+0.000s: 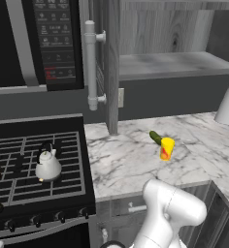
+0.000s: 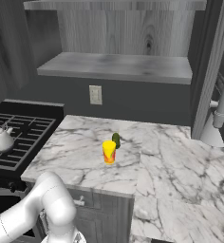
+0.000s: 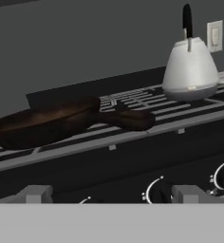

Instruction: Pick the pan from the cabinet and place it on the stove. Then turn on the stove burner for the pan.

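Since the pan [image 3: 47, 124] already sits on the stove [image 3: 133, 142] grate, left of the kettle [image 3: 190, 71], the placing looks done and the burner step is in hand. The tool [image 3: 111, 197] is wide open, holding nothing, low at the stove front facing the knobs [image 3: 157, 191]. Next move, as I judge it: pick the knob matching the pan's burner (which one that is, I can't tell), close on it, twist. The hand view gives pan and knobs up close. The left base view gives the kettle on the grates, the open cabinet [image 1: 160, 43], and the marble surface [image 1: 136, 160]; both base views show a yellow item [image 2: 109, 152] there.
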Available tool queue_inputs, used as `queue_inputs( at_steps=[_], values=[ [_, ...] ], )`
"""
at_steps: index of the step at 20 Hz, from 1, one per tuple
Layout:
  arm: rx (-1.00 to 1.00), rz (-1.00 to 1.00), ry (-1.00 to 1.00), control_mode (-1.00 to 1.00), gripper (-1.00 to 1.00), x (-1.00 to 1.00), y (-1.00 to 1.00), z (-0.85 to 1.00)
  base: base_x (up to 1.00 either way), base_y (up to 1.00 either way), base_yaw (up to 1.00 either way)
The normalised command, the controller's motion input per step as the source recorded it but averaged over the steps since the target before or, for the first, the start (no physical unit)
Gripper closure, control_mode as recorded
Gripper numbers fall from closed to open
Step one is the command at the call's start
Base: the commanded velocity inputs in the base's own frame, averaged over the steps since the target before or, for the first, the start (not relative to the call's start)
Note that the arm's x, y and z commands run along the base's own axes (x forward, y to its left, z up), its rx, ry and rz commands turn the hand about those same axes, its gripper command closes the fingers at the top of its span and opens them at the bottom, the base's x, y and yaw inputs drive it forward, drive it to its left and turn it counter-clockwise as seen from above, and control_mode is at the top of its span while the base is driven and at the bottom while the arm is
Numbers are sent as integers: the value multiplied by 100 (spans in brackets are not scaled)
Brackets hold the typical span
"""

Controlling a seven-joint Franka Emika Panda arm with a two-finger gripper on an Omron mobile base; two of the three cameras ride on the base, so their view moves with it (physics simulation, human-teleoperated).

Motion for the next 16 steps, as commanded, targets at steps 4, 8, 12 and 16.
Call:
queue_inputs(
  at_steps=[4,8,12,16],
  values=[
    [-1,0,0,-100,-100,2,0,-23,0,0,0],
    [-1,0,0,-100,-100,1,0,-23,0,0,0],
    [0,0,0,-100,-100,2,0,-17,0,0,0],
    [0,0,-1,-100,-100,5,0,-9,0,0,0]
  ],
)
